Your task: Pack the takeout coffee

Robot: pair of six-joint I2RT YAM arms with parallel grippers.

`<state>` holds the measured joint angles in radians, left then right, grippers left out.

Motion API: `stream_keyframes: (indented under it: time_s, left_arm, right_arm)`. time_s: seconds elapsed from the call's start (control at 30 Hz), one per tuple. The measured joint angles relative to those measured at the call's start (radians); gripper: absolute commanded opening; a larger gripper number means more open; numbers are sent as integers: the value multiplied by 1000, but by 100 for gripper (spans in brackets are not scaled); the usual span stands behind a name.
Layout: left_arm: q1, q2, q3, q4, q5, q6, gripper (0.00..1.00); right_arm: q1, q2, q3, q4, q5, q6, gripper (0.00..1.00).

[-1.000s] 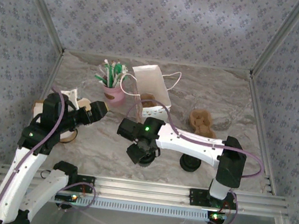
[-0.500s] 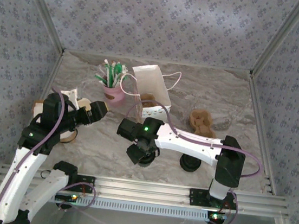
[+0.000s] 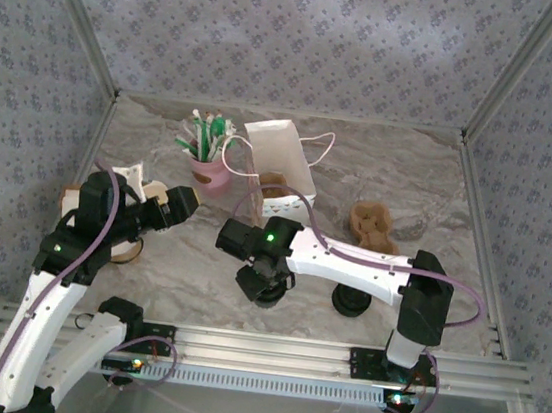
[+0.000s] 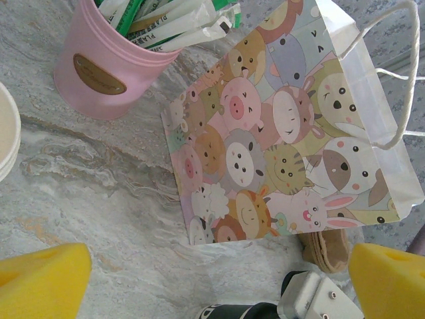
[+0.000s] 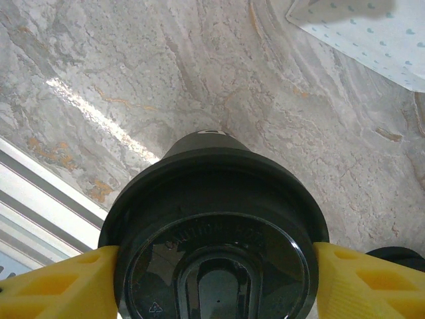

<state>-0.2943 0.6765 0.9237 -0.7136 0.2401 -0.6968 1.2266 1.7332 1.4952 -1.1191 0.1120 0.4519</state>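
The takeout coffee (image 5: 212, 199) stands on the marble table, seen from above in the right wrist view as a round black lid with a dark body tapering away below it. My right gripper (image 5: 212, 279) straddles it, and both yellow fingertips (image 5: 60, 282) press against the lid's rim. In the top view that gripper (image 3: 266, 288) hangs over the cup at the table's front centre. The paper bag (image 3: 281, 152) stands open behind it, and its cartoon-animal side (image 4: 279, 133) faces the left wrist. My left gripper (image 4: 219, 279) is open and holds nothing, left of the bag (image 3: 188, 201).
A pink cup of sachets (image 3: 208, 173) stands left of the bag. Lidless cream cups (image 3: 125, 243) sit under the left arm. A stack of black lids (image 3: 349, 301) is right of the right gripper, brown cardboard pieces (image 3: 373, 223) behind it. The metal rail (image 3: 269, 347) borders the front.
The right gripper's jaws have narrowed onto the lid's rim. The left arm has not moved.
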Motion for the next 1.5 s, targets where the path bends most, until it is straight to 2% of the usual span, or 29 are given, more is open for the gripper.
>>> stream_keyframes:
  time_s: [0.13, 0.33, 0.5, 0.73, 0.93, 1.23, 1.33, 1.5]
  left_arm:
    - [0, 39, 50, -20, 0, 16, 100]
    - [0, 180, 288, -29, -21, 81, 100]
    - [0, 340, 478, -10, -32, 134, 99]
    - [0, 621, 660, 65, -16, 181, 99]
    - [0, 869, 793, 149, 43, 204, 99]
    - [-26, 1255, 1138, 169, 201, 236, 99]
    - [-59, 1317, 1191, 138, 225, 252, 100]
    - [-102, 1329, 1186, 104, 260, 259, 99]
  right_arm:
    - [5, -6, 0, -6, 5, 1, 69]
    - [5, -71, -2, -21, 6, 8, 69]
    - [4, -168, -13, -40, 13, 16, 69]
    - [-14, -243, -19, -93, 29, 27, 69]
    - [-39, -306, -19, -148, 34, 30, 70]
    - [-64, -400, 10, -259, 34, 30, 70]
    - [-64, -425, 55, -298, 34, 31, 70]
    - [-69, -460, 137, -367, 38, 30, 70]
